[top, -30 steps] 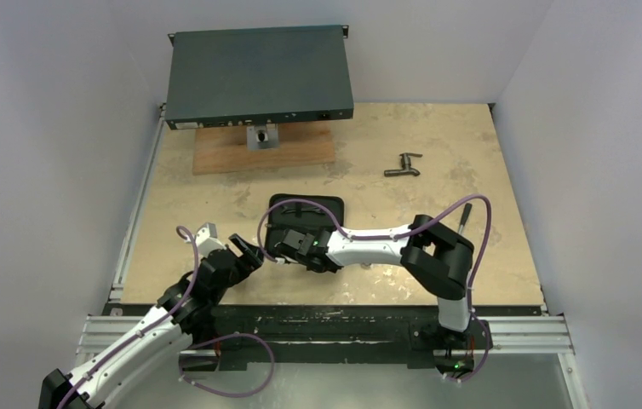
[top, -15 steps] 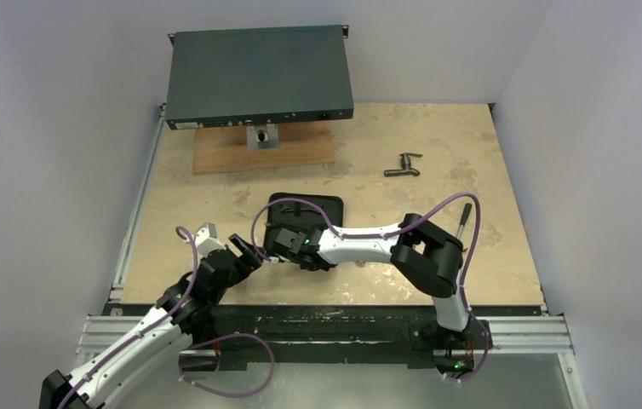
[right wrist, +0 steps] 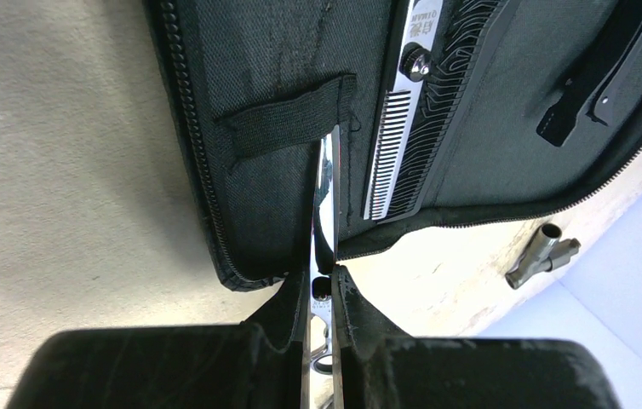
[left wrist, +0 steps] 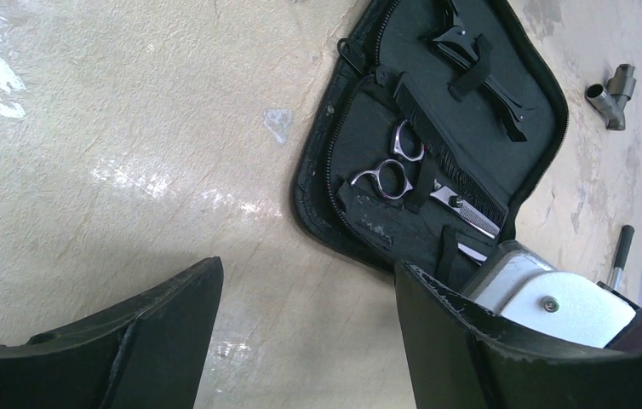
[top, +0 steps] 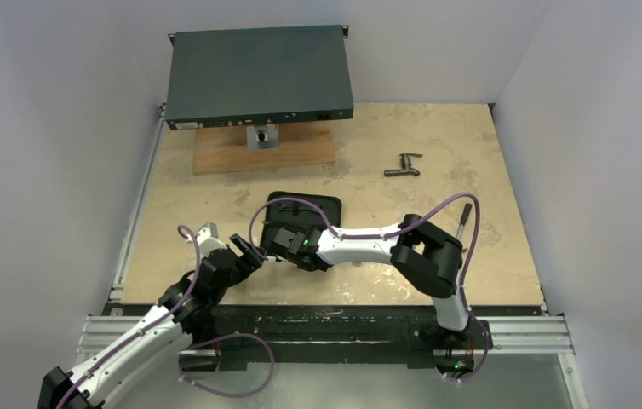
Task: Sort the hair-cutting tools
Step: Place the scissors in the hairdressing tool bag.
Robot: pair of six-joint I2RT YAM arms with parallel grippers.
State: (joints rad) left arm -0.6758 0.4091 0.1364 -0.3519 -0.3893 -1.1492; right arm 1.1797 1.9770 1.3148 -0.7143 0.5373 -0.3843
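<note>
A black zip case (top: 305,213) lies open mid-table. In the left wrist view it holds silver scissors (left wrist: 390,175), a black comb (left wrist: 447,160) and a black clip (left wrist: 471,53) under elastic straps. My right gripper (right wrist: 323,277) is shut on a second pair of silver scissors (right wrist: 328,183), whose thin blade runs edge-on under a strap (right wrist: 288,119) at the case's near edge. Beside it lie the toothed scissors blade (right wrist: 390,153) and the clip (right wrist: 590,77). My left gripper (left wrist: 309,281) stands open over bare table just left of the case, holding nothing.
A dark T-shaped fitting (top: 403,164) lies at the back right. A small hammer (top: 464,217) lies right of the right arm. A dark flat box (top: 258,75) on a wooden board (top: 262,149) stands at the back.
The right arm's wrist has slid a little left along the case's near edge, still shut on the scissors. The left arm has barely moved.
</note>
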